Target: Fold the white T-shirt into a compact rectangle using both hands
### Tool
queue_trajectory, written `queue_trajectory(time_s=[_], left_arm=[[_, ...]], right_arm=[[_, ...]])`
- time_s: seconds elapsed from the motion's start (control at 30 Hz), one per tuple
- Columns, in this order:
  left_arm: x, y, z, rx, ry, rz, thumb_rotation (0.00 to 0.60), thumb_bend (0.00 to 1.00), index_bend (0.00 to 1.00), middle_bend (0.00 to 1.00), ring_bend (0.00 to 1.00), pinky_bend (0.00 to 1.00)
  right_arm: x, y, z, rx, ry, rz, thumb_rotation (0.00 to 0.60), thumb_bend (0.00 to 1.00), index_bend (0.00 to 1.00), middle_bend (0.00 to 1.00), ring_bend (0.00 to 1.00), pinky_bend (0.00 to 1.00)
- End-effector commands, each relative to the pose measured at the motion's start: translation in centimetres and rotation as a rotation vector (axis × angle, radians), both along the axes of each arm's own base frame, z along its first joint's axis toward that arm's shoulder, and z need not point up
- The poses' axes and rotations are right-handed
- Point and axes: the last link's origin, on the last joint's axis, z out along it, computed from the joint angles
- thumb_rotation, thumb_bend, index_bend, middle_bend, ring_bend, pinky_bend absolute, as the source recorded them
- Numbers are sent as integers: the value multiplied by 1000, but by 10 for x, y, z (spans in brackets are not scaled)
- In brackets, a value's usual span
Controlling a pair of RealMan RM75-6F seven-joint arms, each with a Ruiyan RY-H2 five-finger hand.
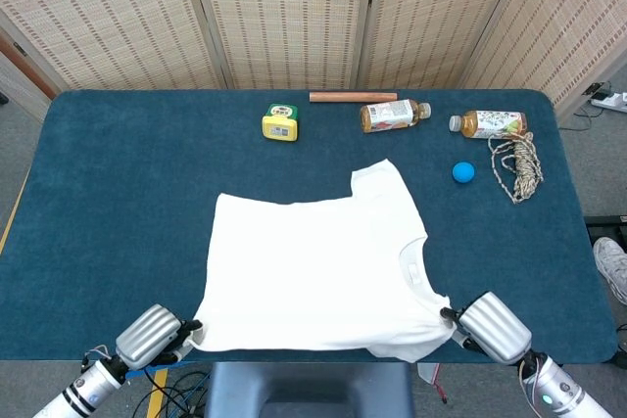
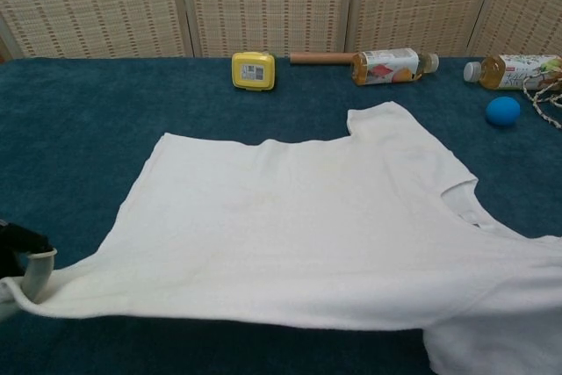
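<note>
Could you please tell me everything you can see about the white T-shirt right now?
The white T-shirt is plain, soft-looking fabric, its far side lying on the blue table cover and its near side held up off it, with its neck opening toward the robot's right and one short sleeve pointing to the far side. Its near edge reaches the table's front edge. The left hand grips the near hem corner and the right hand grips the near shoulder; the near sleeve is mostly hidden. Nothing else touches it.

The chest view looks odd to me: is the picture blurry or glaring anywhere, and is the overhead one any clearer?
Chest view: even light, no glare; the white T-shirt looms large at the bottom edge, which cuts it off, and only a sliver of the left hand shows. Head view: sharp and evenly lit, with both the left hand and right hand in frame.
</note>
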Motion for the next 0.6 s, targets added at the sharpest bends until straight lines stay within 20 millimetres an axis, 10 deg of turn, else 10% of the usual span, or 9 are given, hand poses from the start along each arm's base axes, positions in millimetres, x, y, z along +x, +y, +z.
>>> queue_trajectory(time_s=[0.03,0.6], left_arm=[[1,-17,11,-26,-16,12,600,516,648,942,885,976],[-1,-56,26,-26,-39,34,600,516,649,943,885,976]], right_arm=[[-2,8,4,6,-3,-6,600,609,815,956,1000,1000],[-4,47,19,13,-24,-20,600,617,838,970,1000,1000]])
